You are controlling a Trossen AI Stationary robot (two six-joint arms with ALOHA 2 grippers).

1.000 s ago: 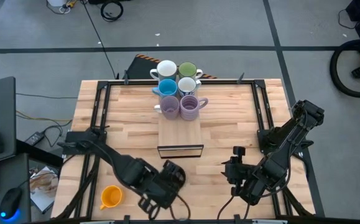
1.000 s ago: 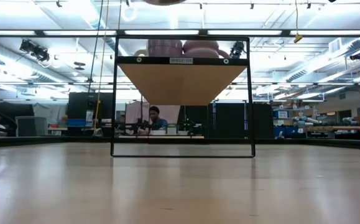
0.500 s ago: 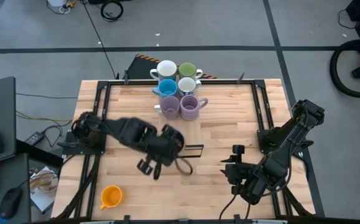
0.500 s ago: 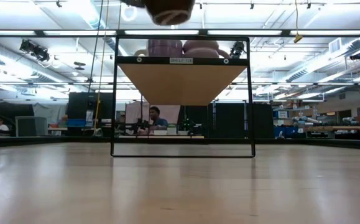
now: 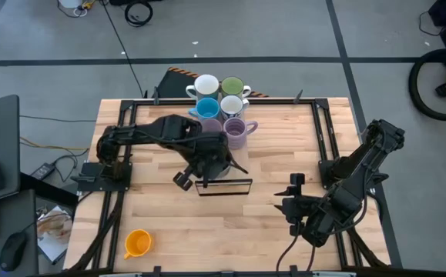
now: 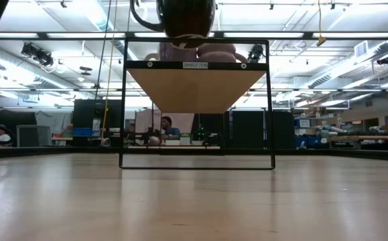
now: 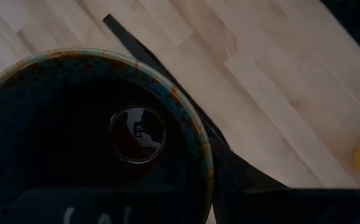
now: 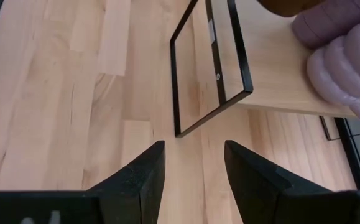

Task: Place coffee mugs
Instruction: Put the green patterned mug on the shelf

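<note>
The left gripper has its jaws clamped on the dark brown-black glazed ceramic mug, held above the front end of the long light wooden board, near two lilac ribbed mugs. The right gripper waits over the tabletop, jaws apart.
</note>
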